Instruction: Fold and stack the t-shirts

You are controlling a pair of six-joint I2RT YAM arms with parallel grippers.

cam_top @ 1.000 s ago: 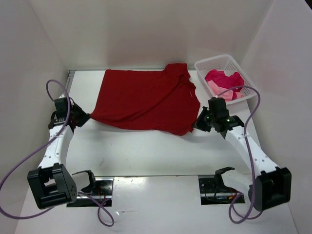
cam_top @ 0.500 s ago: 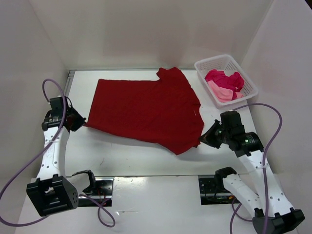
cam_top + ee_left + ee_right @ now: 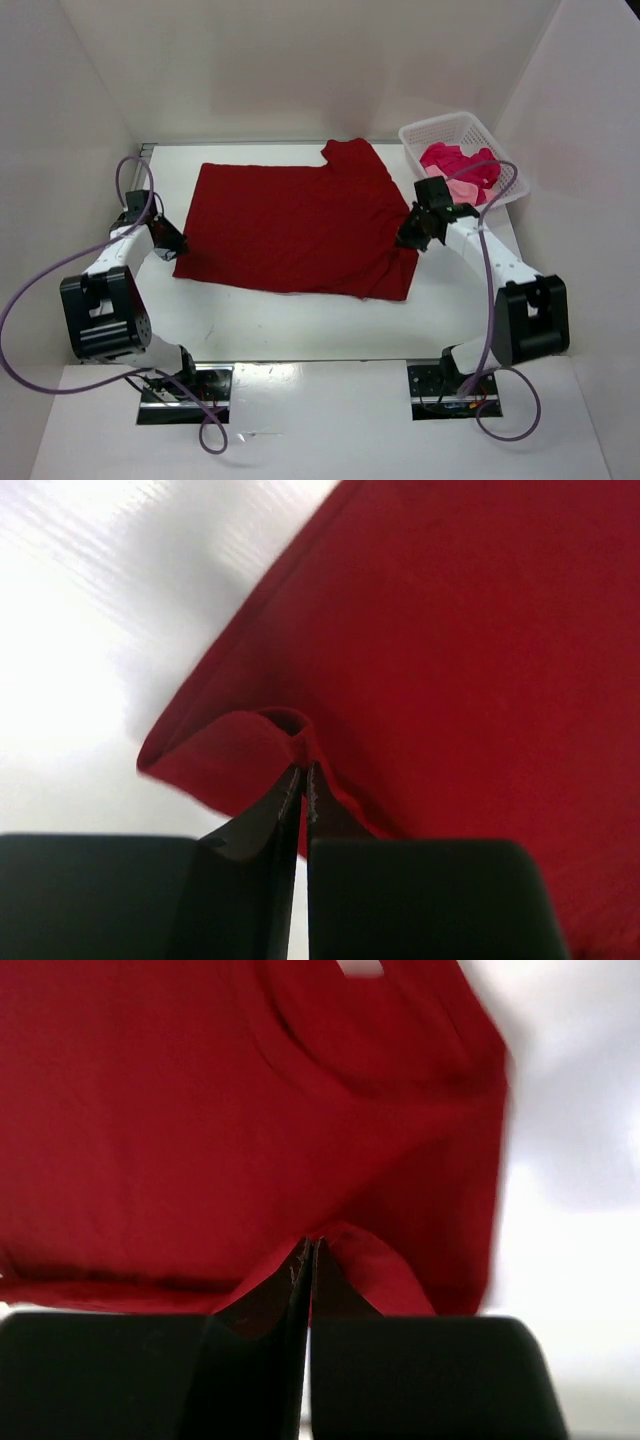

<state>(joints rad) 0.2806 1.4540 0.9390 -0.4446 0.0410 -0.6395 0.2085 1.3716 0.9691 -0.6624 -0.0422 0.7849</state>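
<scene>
The white table (image 3: 300,320) is covered across its far half by the dark red t-shirt (image 3: 295,225), which is spread nearly flat, one sleeve pointing towards the back wall. Compared with half a second ago, its near hem is seen further from the arm bases and straighter, and the near right corner is no longer dragged out to a point. The white lattice basket (image 3: 437,121) is unchanged at the far right corner, with the magenta-crimson t-shirt (image 3: 450,160) and the light pink t-shirt (image 3: 462,190) bunched inside it.

The right gripper (image 3: 405,235) has been carried back and inwards to the shirt's right edge; in the right wrist view its fingers are pressed together on a raised fold of red cloth. The left gripper (image 3: 172,238) has been shifted slightly inwards at the shirt's left near corner, and in the left wrist view a pinch of the hem is clamped between its closed fingers
</scene>
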